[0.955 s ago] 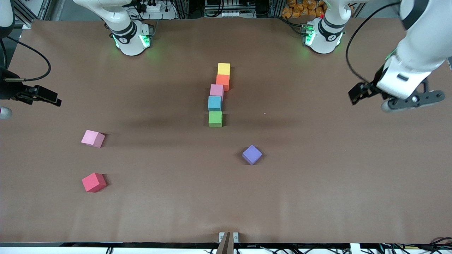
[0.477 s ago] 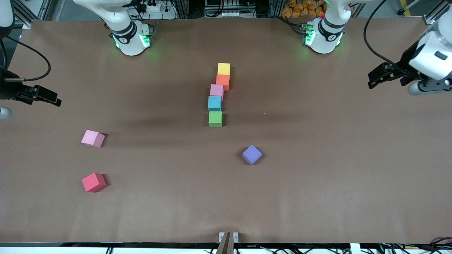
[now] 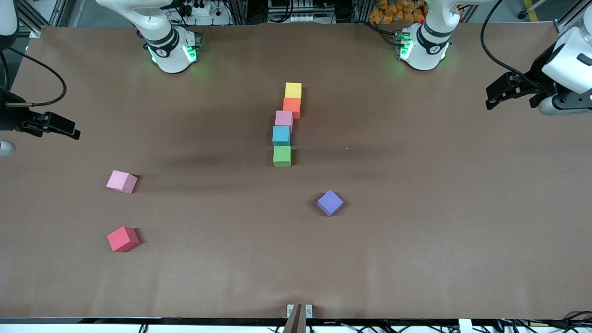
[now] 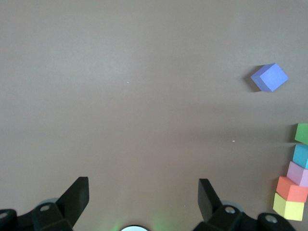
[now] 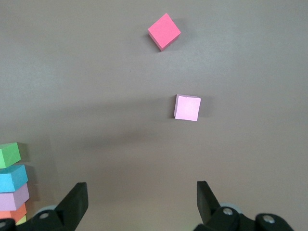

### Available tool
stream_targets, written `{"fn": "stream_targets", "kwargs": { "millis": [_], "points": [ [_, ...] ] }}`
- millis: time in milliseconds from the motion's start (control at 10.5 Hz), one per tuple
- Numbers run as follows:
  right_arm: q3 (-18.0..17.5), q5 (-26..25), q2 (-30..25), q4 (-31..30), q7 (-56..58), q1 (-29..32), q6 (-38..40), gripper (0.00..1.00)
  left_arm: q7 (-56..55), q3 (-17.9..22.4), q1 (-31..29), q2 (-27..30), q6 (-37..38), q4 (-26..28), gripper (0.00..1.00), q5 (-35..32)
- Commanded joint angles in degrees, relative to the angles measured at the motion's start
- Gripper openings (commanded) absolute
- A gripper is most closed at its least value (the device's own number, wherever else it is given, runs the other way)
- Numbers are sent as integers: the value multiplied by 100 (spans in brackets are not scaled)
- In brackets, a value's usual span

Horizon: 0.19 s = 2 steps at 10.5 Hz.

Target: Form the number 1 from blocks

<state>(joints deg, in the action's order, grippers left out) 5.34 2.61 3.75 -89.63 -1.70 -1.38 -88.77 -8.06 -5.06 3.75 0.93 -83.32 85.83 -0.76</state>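
Five blocks form a line at the table's middle: yellow [image 3: 293, 89], orange [image 3: 292, 107], pink [image 3: 283, 119], light blue [image 3: 280, 135], green [image 3: 282, 156]. A purple block [image 3: 330, 202] lies nearer the camera than the green one. A second pink block [image 3: 121, 181] and a red block [image 3: 123, 238] lie toward the right arm's end. My left gripper [image 3: 493, 97] hangs open and empty over the left arm's end of the table, its fingertips [image 4: 77, 192] wide apart. My right gripper [image 3: 69, 132] waits open and empty over the opposite end, with the pink block [image 5: 187, 107] and red block [image 5: 164, 31] in its wrist view.
The brown table covering [image 3: 416, 231] spreads wide between the loose blocks. Both arm bases [image 3: 170, 48] stand along the edge farthest from the camera. A small metal bracket [image 3: 299, 311] sits at the nearest edge.
My left gripper has pulled away from the middle toward the left arm's end of the table and risen. The blocks and the right arm have not moved.
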Motion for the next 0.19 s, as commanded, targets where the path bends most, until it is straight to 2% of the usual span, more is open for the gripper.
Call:
{"fn": "stream_targets", "kwargs": {
  "millis": [0,95],
  "points": [
    [-6,20,-6,42,-14,24,35,100,314,40,56,48,114,-49,100,-214],
    [-6,12,-5,51,-14,24,35,100,314,40,56,57,114,-49,100,-214]
  ]
}}
